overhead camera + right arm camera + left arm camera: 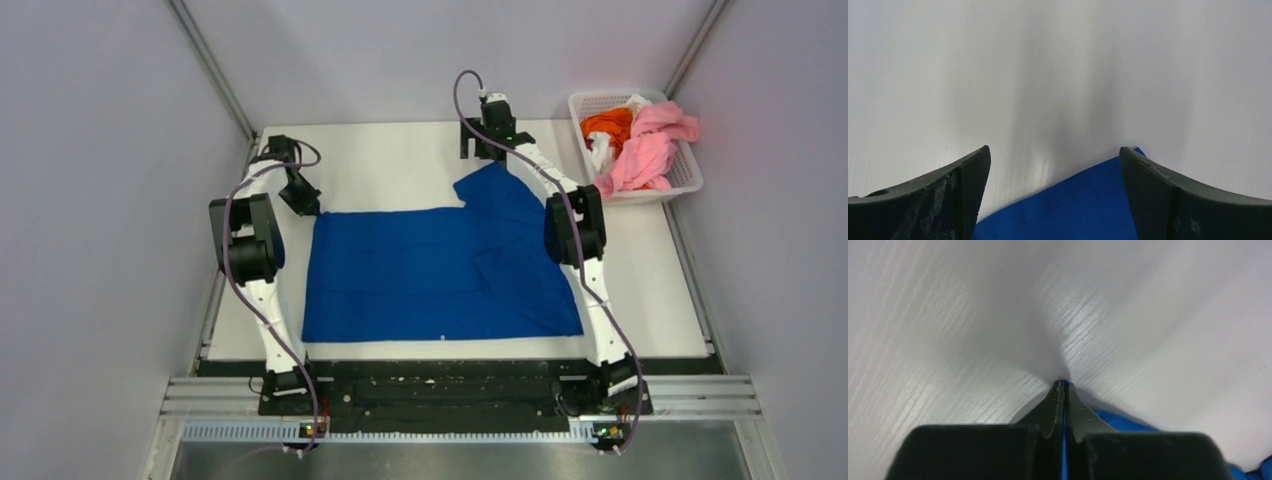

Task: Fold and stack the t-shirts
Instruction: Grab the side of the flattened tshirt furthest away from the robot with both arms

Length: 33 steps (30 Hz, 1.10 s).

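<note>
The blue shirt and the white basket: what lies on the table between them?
Nothing: between the blue shirt and the basket the table is bare in the top view; only the right arm crosses above.

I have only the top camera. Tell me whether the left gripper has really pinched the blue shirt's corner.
Observer: Yes. In the left wrist view the left gripper is shut, with a thin blue line of the blue t-shirt showing between its fingers.
Operator: Now report the right one.
Observer: In the right wrist view the right gripper is wide open. Its fingers straddle a blue corner lying on the table, not pinched.
</note>
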Tool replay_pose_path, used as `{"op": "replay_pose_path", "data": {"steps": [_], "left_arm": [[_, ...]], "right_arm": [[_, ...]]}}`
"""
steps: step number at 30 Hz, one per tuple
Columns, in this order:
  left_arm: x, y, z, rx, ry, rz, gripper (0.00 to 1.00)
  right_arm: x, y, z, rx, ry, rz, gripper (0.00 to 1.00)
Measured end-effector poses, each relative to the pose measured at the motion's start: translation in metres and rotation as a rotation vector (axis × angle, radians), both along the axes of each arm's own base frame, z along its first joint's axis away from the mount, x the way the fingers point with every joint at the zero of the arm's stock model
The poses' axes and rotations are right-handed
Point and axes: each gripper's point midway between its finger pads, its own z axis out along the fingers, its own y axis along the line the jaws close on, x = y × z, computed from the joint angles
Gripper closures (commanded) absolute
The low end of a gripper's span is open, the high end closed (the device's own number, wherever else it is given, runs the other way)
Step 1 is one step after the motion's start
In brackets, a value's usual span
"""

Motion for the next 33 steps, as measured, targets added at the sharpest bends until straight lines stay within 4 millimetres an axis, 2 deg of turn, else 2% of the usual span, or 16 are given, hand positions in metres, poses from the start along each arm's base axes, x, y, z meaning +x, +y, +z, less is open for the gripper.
{"op": "replay_pose_path", "data": {"steps": [5,8,11,16,21,23,27,33], "left_arm": [[0.0,-0.005,-0.001,-0.016,-0.011,-0.044,1.0],[-0.001,-0.006,0.0,-0.015,-0.023,-0.06,1.0],[-0.003,-0.007,0.0,-0.014,-0.026,-0.073,1.0],[-0.002,-0.006,0.001,-0.006,-0.034,-0.09,1.0],[0.0,-0.005,0.002,0.004,-0.038,-0.098,1.0],[0.002,-0.004,0.005,0.011,-0.045,-0.103,1.0],[0.013,-0.002,0.012,0.021,-0.073,-0.114,1.0],[0.019,-0.001,0.015,0.028,-0.086,-0.131,1.0]], "right_arm": [[-0.001,-0.001,-0.027,-0.017,0.039,0.0,0.03],[-0.002,-0.006,-0.043,-0.047,0.06,-0.012,0.09],[-0.004,-0.009,-0.045,-0.066,0.068,-0.019,0.19],[-0.008,-0.017,-0.048,-0.088,0.073,-0.045,0.28],[-0.022,-0.031,-0.049,-0.111,0.092,-0.101,0.39],[-0.027,-0.035,-0.049,-0.117,0.1,-0.119,0.48],[-0.03,-0.039,-0.049,-0.118,0.1,-0.145,0.78],[-0.027,-0.043,-0.047,-0.126,0.087,-0.174,1.0]]}}
